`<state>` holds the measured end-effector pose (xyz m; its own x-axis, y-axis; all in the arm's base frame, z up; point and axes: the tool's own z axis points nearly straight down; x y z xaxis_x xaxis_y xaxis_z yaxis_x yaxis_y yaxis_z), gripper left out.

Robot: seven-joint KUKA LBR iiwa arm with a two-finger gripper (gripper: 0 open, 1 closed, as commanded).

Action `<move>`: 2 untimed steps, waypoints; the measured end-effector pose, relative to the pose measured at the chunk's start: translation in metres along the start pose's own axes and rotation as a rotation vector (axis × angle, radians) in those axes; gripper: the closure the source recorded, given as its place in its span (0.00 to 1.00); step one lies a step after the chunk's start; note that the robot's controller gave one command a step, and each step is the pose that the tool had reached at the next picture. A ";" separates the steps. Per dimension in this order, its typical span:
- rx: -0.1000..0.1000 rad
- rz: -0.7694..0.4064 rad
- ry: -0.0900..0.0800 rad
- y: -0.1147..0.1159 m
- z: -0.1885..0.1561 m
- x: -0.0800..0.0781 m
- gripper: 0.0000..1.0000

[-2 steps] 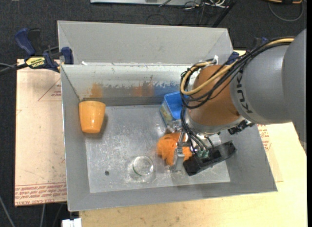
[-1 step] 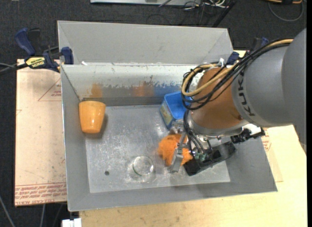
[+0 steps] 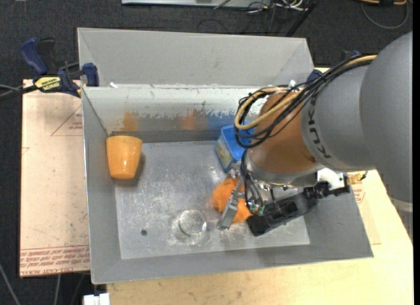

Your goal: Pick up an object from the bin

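My gripper (image 3: 228, 218) is down near the bin floor, right of the middle, directly over an orange lumpy thing (image 3: 223, 197) that shows on both sides of it. A clear round cup (image 3: 191, 223) lies just left of the gripper, towards the front wall. A blue boxy thing (image 3: 230, 145) sits behind the gripper near the back wall, partly hidden by the arm.
An orange cup (image 3: 124, 156) is at the far left, by the back left corner. The arm and its cables cover the bin's right side. Bare floor lies between the orange cup and the gripper.
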<state>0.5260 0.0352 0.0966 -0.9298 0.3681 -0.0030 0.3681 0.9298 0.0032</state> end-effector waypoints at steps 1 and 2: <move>-0.006 -0.564 -0.008 0.000 0.025 0.008 1.00; -0.006 -0.564 -0.008 -0.001 0.025 0.008 1.00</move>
<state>0.5181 0.0378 0.0715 -0.9825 -0.1860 -0.0133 -0.1861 0.9825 0.0050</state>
